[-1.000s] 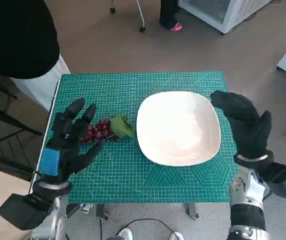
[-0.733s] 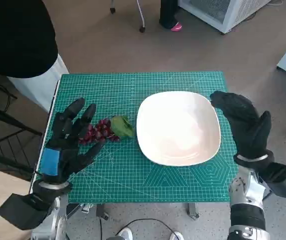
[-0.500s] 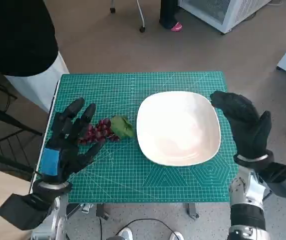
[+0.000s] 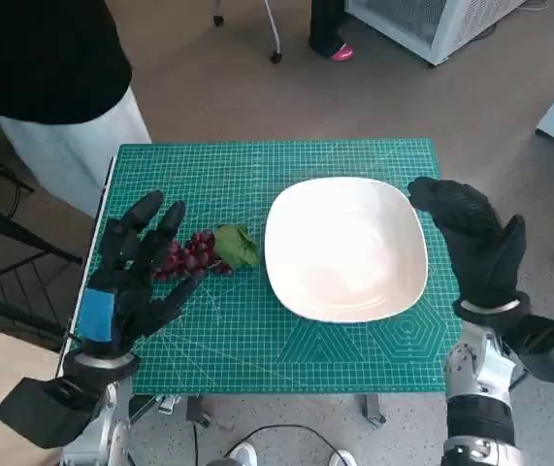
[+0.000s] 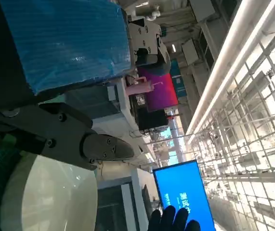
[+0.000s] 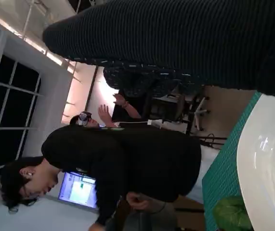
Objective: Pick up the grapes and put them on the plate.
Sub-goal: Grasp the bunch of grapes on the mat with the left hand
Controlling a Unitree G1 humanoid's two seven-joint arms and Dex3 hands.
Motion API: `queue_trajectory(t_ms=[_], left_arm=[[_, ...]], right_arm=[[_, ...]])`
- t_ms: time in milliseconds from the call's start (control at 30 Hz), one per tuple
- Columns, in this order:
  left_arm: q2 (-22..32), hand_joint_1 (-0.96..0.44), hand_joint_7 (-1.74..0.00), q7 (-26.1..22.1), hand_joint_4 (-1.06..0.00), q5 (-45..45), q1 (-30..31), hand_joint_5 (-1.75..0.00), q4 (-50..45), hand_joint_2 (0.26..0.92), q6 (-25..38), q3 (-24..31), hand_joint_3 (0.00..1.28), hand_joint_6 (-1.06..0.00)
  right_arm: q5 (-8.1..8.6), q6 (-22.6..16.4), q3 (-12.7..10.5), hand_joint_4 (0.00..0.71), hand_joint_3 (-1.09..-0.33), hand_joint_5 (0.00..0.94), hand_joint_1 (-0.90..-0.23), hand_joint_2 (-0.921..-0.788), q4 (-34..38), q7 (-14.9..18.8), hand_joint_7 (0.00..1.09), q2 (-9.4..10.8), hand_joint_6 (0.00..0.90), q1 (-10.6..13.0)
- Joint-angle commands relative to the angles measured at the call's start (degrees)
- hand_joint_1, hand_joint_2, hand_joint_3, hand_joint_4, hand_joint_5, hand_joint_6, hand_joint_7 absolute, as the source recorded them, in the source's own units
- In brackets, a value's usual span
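Plainly, the grapes (image 4: pixel 191 254) are lying on the table (image 4: pixel 257 330) just left of the plate (image 4: pixel 346 248), leaf (image 4: pixel 236 246) toward the plate, and the left robot hand (image 4: pixel 136 272) is sitting over their outer end, released, fingers apart and grasping nothing; closing there is likely risking a catch on only a few berries, so the bunch could be slipping out or rolling away. The right robot hand (image 4: pixel 475 243) is hovering released beside the plate's right rim, too high to be nudging the plate
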Motion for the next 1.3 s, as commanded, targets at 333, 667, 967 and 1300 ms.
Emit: queue_trajectory(t_ms=[333,667,967,1300], left_arm=[[0.0,-0.29,-0.65,0.2,-0.39,0.3,0.5,0.00,-1.4,0.921,-0.2,0.0,0.19,-0.04],[0.2,-0.28,-0.65,0.2,-0.39,0.3,0.4,0.00,-1.5,0.921,0.0,0.0,0.19,-0.04],[1.6,-0.27,-0.65,1.7,-0.38,3.8,0.0,0.00,-2.6,0.921,1.5,0.4,0.17,-0.05],[9.5,-0.37,-0.25,5.3,-0.22,26.6,-0.4,0.00,-9.2,0.895,12.8,-0.6,0.03,-0.13]], right_arm=[[0.06,0.8,-0.1,0.545,-0.510,0.003,-0.379,-0.921,0.3,0.3,0.01,-0.1,0.508,0.5],[0.19,1.2,-0.1,0.547,-0.504,0.003,-0.387,-0.921,-0.3,0.3,0.01,0.0,0.511,0.7],[0.52,1.2,-0.2,0.547,-0.502,0.001,-0.382,-0.921,0.1,0.9,0.00,0.1,0.501,0.6],[0.37,0.8,-0.4,0.533,-0.501,0.000,-0.375,-0.921,0.8,1.4,0.00,0.0,0.487,0.3]])
